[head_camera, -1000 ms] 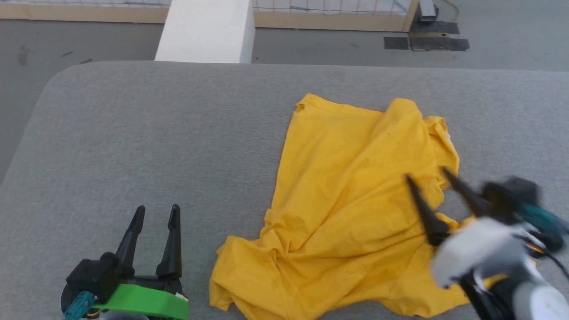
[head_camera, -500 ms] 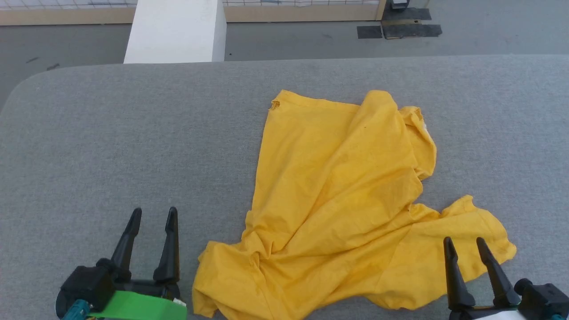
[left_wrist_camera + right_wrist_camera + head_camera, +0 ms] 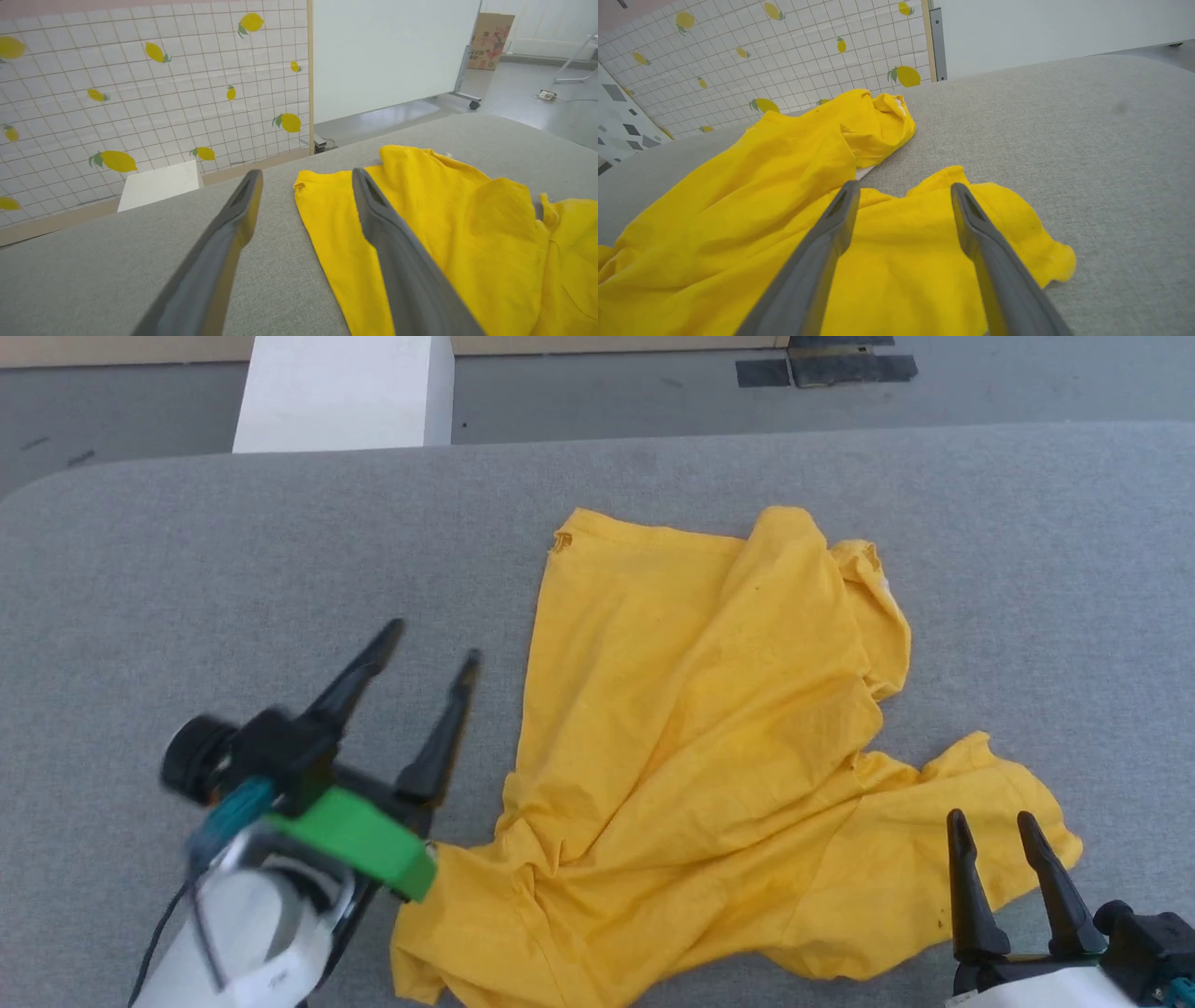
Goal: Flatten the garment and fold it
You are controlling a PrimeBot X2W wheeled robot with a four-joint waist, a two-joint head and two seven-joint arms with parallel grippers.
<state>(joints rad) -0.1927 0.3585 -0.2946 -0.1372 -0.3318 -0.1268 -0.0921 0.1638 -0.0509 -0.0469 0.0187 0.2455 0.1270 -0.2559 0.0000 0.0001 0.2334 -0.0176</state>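
In the head view the garment lies crumpled, plain yellow side up, right of the centre of the surface and reaching toward its near edge. The left gripper hovers just beside the cloth's left edge, fingers spread and empty. The right gripper, also spread and empty, points at the near right flap. In the left wrist view the fingers frame the cloth's far left corner, probably the best place to pinch, low and square. In the right wrist view the fingers straddle the flap; gripping its outer hem and then drawing both arms apart evenly should pull out the folds.
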